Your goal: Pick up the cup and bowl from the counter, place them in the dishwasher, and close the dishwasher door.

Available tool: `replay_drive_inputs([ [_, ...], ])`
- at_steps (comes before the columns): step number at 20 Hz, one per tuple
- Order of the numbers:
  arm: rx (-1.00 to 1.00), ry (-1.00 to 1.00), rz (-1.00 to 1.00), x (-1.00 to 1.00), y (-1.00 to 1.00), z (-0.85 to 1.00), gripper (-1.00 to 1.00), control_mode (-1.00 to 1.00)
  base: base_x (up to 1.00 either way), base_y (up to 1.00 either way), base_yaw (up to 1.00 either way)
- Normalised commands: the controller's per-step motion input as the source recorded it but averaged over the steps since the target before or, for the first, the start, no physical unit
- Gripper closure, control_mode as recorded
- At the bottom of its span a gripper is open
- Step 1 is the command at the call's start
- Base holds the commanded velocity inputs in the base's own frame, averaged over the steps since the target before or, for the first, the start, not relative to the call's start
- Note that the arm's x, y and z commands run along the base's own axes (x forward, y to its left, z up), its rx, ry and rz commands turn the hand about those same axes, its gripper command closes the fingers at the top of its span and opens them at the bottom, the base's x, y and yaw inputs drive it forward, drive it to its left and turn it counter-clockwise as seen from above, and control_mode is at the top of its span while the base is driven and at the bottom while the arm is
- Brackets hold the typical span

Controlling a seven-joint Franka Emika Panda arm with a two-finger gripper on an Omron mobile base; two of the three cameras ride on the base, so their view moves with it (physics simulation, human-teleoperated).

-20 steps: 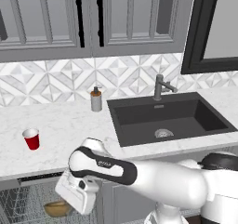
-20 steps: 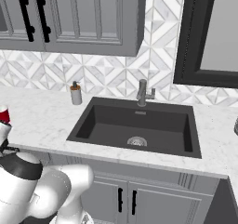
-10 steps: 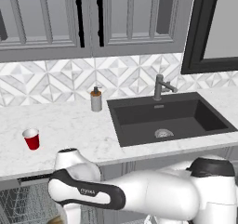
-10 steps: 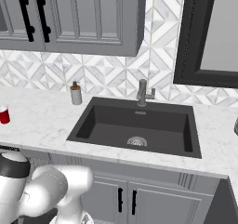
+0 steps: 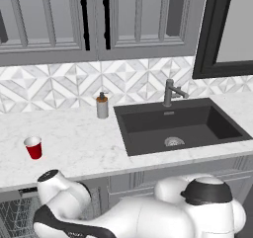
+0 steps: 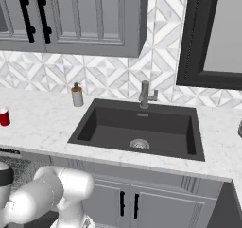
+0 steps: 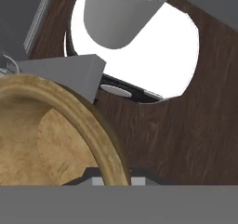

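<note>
The bowl (image 7: pixel 56 135) is low at the dishwasher (image 5: pixel 20 215), its rim apparently pinched by the pincer (image 7: pixel 111 174), while the cup (image 5: pixel 33 147) waits near the counter's (image 5: pixel 74 148) left front edge and the door remains open.

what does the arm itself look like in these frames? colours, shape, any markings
Glossy white rounded shells with dark joint bands. In the left base view the arm is bulbous, with a black-grey collar on the nearer segment and a black band at the lower link. In the right base view it shows smooth white segments and one dark ring. No cables or legible markings visible.
</note>
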Motion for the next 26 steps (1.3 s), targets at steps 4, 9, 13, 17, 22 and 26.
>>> replay_drive_inputs([
  [4,0.04,-0.12,0.0,0.0,0.0,-0.48,1.0,-1.0,0.0,0.0,0.0],
  [9,0.14,-0.19,0.0,0.0,-0.01,-0.54,1.0,-1.0,0.0,0.0,0.0],
  [13,0.11,-0.23,0.0,0.01,0.0,-0.4,1.0,-1.0,0.0,0.0,0.0],
  [17,0.07,-0.02,0.0,0.18,0.0,-0.41,1.0,-1.0,0.0,0.0,0.0],
  [22,0.04,0.0,0.0,0.23,-0.07,-0.31,1.0,-1.0,0.0,0.0,0.0],
  [26,0.01,-0.01,0.01,0.15,-0.06,-0.28,1.0,-1.0,0.0,0.0,0.0],
])
